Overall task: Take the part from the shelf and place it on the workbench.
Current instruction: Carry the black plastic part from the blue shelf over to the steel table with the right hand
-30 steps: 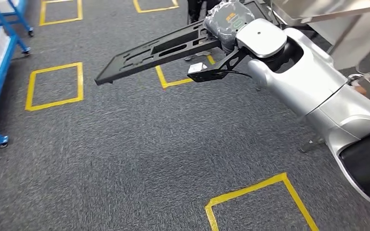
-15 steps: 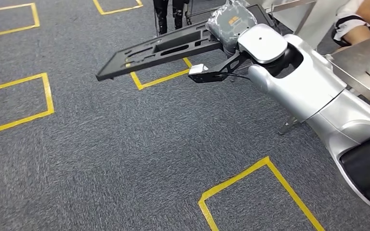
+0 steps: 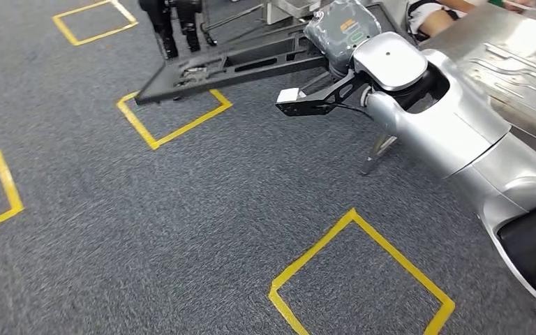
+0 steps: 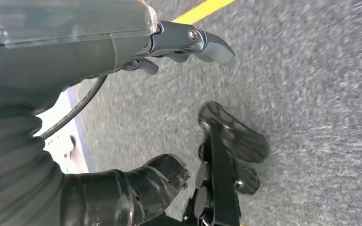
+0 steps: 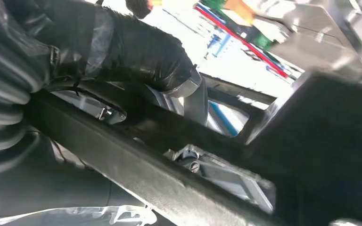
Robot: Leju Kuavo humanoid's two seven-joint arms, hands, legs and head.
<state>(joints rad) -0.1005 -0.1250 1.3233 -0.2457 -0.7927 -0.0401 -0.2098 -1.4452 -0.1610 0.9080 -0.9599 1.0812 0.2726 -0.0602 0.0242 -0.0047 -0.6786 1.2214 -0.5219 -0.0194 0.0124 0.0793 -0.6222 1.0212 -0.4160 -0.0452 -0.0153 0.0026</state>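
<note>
The part [image 3: 230, 66] is a long flat black panel with cut-outs, held out level above the carpet. My right hand [image 3: 340, 31], in a clear cover, grips its near end; in the right wrist view the dark fingers [image 5: 136, 47] wrap over the part's black edge [image 5: 169, 188]. The workbench [image 3: 523, 52] is a shiny metal surface at the upper right, beside my right arm. My left hand [image 4: 99, 61] hangs over the grey carpet, its thumb [image 4: 141, 188] apart from the fingers [image 4: 198, 40], holding nothing.
Yellow taped squares [image 3: 359, 279] mark the grey carpet. A pair of dark legs [image 3: 173, 24] stands just beyond the part's far end. A person [image 3: 436, 14] is at the far side of the workbench. A metal bench leg [image 3: 377, 153] reaches the floor under my arm.
The whole picture has shifted: the camera has turned, the blue shelf has left the view and the workbench has come in at the right. My right hand still holds the part.
</note>
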